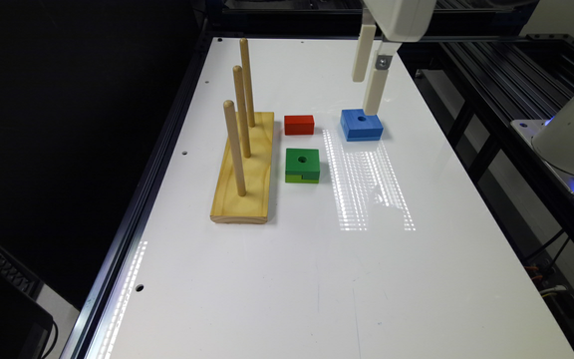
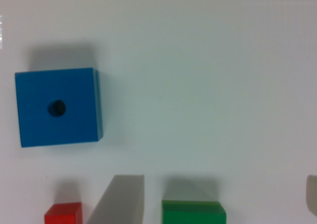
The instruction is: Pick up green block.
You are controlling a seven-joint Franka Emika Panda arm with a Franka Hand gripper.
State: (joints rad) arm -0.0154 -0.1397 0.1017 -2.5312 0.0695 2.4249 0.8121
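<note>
Hung high over the far part of the white table point(image 1: 317, 274), at the top of the exterior view: the gripper point(image 1: 368, 94), its two pale fingers point(image 1: 362, 55) spread apart and holding nothing. In the wrist view, showed the same wide gap, one finger point(image 2: 119, 199) between the red and green blocks at the frame edge and the other at the far edge of the picture, gripper midpoint point(image 2: 215, 204) over bare table and the green block. Lay flat on the table, untouched and well below the fingers: the green block point(image 1: 302, 165) point(image 2: 193, 211), dark green on top with a round centre hole, lime-green lower layer with a notch facing the camera. Sat just beside the wooden peg base point(image 1: 245, 169), on the exterior view's right of it, apart from its edge. Stood upright from that base in a row: three wooden pegs point(image 1: 241, 112). Rested just beyond the green block, near but not touching: the red block point(image 1: 299, 124) point(image 2: 63, 214). Sat further to the exterior view's right, with a centre hole: the blue block point(image 1: 361, 124) point(image 2: 58, 107), one fingertip overlapping its far edge in the exterior view, though contact could not be told. Glowed blue at the right edge: part of the robot base point(image 1: 573, 144).
</note>
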